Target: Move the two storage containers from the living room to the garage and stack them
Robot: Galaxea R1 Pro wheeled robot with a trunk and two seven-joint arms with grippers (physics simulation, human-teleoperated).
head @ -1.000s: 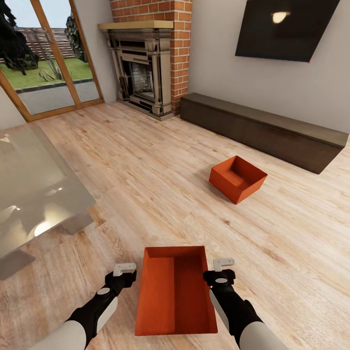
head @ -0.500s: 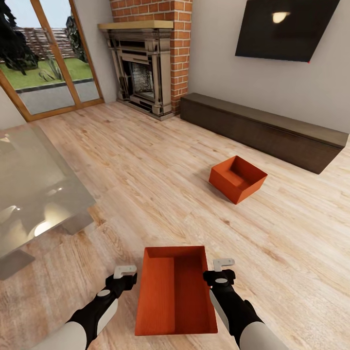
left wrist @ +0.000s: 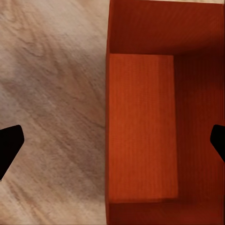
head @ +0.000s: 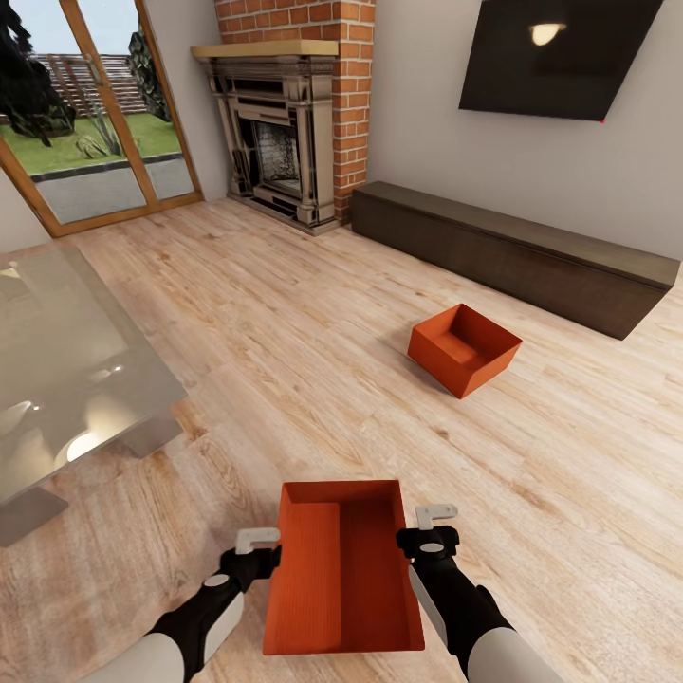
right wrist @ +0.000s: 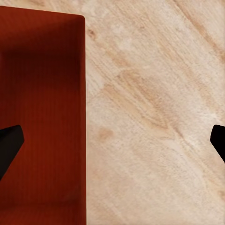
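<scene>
I am standing in the living room, on a light wood-plank floor (head: 285, 313). Just in front of me lies an orange-red, lidless rectangular storage bin with low walls and a finely ribbed bottom (head: 341, 569). My two arms reach down on either side of it.

My left gripper (head: 256, 550) sits at the bin's left wall. In its wrist view the jaws are spread wide, one dark fingertip (left wrist: 9, 147) over bare floor and the other over the inside of the bin, so the left wall stands between them, ungripped. My right gripper (head: 432, 529) sits at the right wall, and its wrist view shows the same: jaws wide apart, straddling that wall (right wrist: 83, 117) without closing on it.

A second, matching orange-red bin (head: 465, 348) rests on the floor well ahead and to my right, near a long dark low cabinet (head: 512, 251). A brick fireplace (head: 285, 123) and a wall-mounted television (head: 555, 57) stand beyond.

As I judge it, the task has barely begun. Neither bin is lifted, both are in the living room, and the carrying to the garage and the stacking there are all left to do.
</scene>
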